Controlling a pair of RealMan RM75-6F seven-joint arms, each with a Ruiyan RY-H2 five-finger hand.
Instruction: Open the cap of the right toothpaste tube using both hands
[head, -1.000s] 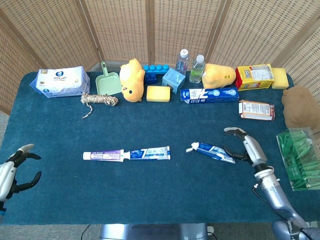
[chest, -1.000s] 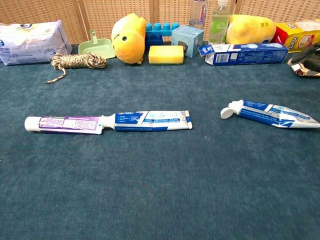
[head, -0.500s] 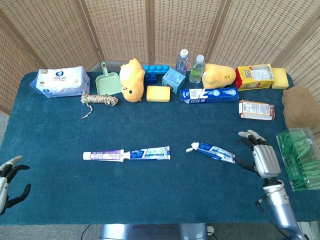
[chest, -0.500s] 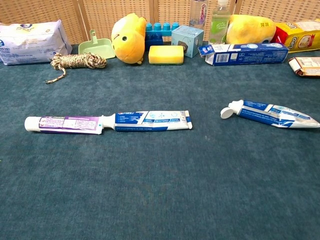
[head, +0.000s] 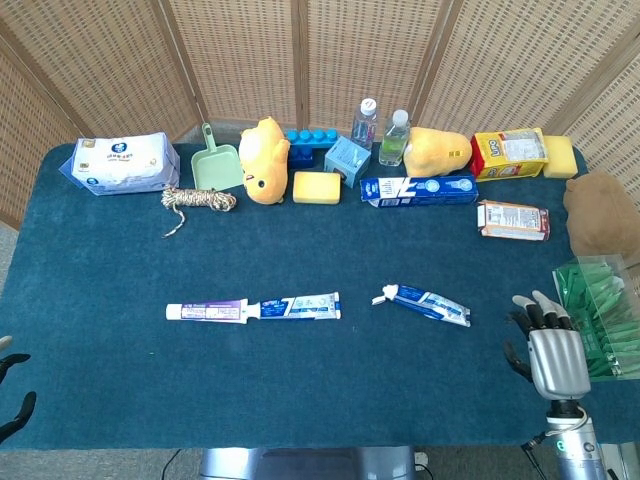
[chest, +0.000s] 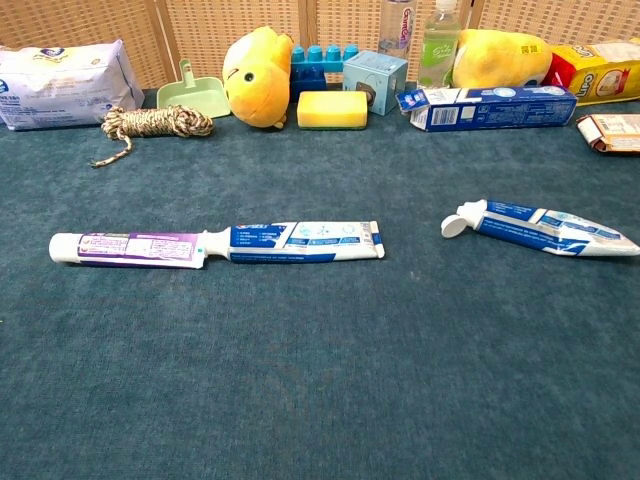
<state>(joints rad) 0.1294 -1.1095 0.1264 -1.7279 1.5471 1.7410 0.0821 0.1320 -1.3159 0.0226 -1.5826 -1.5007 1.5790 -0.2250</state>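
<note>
The right toothpaste tube (head: 428, 302) lies flat on the blue cloth, pointing left, with its white flip cap (head: 383, 296) hinged open. The chest view shows the same tube (chest: 548, 229) and its cap (chest: 456, 225) tipped up off the nozzle. My right hand (head: 553, 352) hovers near the table's front right corner, well right of the tube, fingers extended and holding nothing. Only dark fingertips of my left hand (head: 14, 402) show at the bottom left edge, spread apart and empty. Neither hand appears in the chest view.
A purple tube (head: 208, 311) and a blue tube (head: 299, 305) lie end to end left of centre. Along the back stand a toothpaste box (head: 418, 189), bottles, yellow plush toys, sponges, a rope coil and a wipes pack. A green-filled clear bin (head: 598, 315) sits at the right edge.
My right hand has moved away from the tube's tail and pulled back toward the front right corner. My left hand has sunk off the bottom left edge. The tube stays put, cap open.
</note>
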